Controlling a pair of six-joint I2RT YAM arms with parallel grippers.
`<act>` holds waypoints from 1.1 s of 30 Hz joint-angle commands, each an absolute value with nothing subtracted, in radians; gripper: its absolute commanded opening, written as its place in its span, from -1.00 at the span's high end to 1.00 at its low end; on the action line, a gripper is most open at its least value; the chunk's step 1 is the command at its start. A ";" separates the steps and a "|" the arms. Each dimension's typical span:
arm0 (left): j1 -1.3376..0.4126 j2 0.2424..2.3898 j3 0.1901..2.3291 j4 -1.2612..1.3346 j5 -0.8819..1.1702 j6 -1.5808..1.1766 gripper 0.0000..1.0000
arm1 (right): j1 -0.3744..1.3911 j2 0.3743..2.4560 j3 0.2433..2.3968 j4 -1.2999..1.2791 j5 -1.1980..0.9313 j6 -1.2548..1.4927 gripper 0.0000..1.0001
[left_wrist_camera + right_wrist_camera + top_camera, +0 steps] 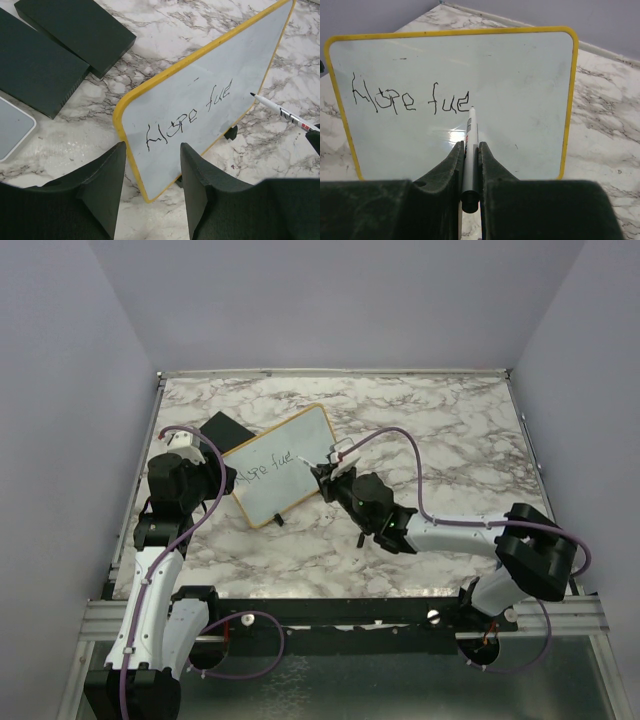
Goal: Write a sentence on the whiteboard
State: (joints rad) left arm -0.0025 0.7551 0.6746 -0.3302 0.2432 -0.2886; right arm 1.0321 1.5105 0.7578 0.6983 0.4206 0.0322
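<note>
Stretching beneath both arms is a veined marble table [450, 440], walled by plain grey panels [60, 390]. The right gripper [471, 146] pinches a marker [471, 125], tip a little off the whiteboard [520, 90] tilted just ahead, near the end of the sentence [410, 97] "Hope fue". The left gripper [152, 160] gapes, the whiteboard's corner just before its fingers.
</note>
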 commanded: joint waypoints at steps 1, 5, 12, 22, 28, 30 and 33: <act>-0.009 0.743 0.664 -0.314 0.263 -0.289 0.01 | 1.029 1.557 0.816 0.713 0.431 0.011 0.99; -0.009 0.744 0.664 -0.314 0.264 -0.289 0.01 | 1.028 1.584 0.849 0.717 0.435 -0.023 0.99; -0.009 0.744 0.664 -0.314 0.263 -0.289 0.01 | 1.019 1.619 0.884 0.717 0.437 -0.034 0.99; -0.009 0.747 0.664 -0.314 0.266 -0.290 0.01 | 1.006 1.638 0.897 0.722 0.443 -0.040 0.99; -0.009 0.749 0.664 -0.314 0.268 -0.288 0.01 | 1.004 1.647 0.906 0.724 0.432 -0.041 0.99; -0.009 0.749 0.664 -0.314 0.269 -0.288 0.01 | 1.004 1.649 0.909 0.725 0.423 -0.041 0.99; -0.009 0.749 0.664 -0.314 0.270 -0.289 0.01 | 1.004 1.653 0.915 0.726 0.419 -0.043 0.99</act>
